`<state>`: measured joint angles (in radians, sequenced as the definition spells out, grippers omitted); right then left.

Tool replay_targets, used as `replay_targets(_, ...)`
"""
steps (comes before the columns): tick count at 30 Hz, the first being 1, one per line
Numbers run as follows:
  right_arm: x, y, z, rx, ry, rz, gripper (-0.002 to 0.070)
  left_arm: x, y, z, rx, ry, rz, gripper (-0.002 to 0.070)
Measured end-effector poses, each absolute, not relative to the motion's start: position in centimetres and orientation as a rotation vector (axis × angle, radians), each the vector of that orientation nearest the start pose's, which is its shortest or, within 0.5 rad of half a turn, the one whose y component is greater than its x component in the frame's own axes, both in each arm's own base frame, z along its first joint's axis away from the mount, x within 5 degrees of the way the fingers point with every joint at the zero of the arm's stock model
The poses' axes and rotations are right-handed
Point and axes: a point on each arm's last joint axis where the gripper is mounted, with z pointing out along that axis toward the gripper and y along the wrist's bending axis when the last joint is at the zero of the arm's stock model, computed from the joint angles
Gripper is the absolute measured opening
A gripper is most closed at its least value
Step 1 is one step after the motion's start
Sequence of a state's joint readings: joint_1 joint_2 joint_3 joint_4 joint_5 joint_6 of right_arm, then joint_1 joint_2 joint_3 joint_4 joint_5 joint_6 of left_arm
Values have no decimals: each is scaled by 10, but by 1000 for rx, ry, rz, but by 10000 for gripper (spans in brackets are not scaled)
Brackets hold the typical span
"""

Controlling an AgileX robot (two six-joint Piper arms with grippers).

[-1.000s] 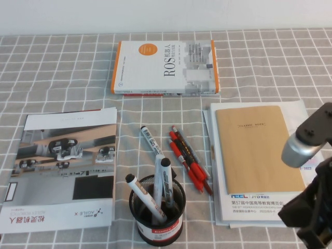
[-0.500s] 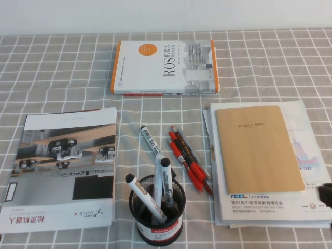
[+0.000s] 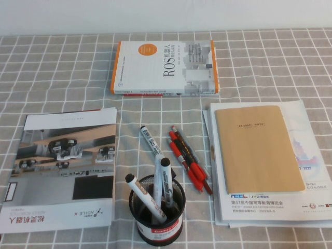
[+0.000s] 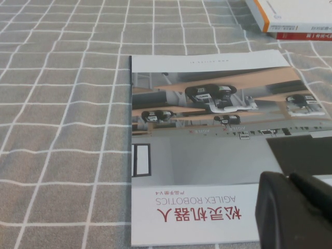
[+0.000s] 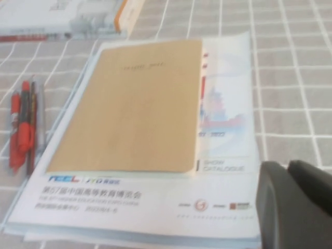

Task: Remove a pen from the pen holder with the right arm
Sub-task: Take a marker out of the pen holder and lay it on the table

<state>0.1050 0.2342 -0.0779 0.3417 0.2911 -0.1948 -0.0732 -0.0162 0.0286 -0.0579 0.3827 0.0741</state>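
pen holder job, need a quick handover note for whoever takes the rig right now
Left gripper: shut, empty, over the AgileX brochure.
Right gripper: shut, empty, over a corner of the paper stack under the tan notebook.
Pen holder: three markers stand inside; a loose marker and red pens lie beside it.
Done: unclear whether any loose pen came from the holder.
Left: if not, pull one with the right arm.
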Motion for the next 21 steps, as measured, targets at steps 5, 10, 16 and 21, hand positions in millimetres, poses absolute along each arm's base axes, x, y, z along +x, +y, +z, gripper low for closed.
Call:
replay_targets(5, 59, 14, 188, -34, 1811, 236, -12, 52, -6, 170, 103, 1876, -57, -3)
replay_targets(10, 55, 12, 185, -33, 1728, 230, -12, 52, -6, 170, 103, 1876, -57, -3)
replay_targets(16, 55, 12, 186, -123, 1710, 147, -12, 52, -6, 170, 103, 1876, -57, -3)
replay_targets(21, 54, 13, 183, -185, 1738, 113, -12, 52, -6, 170, 103, 1876, -57, -3)
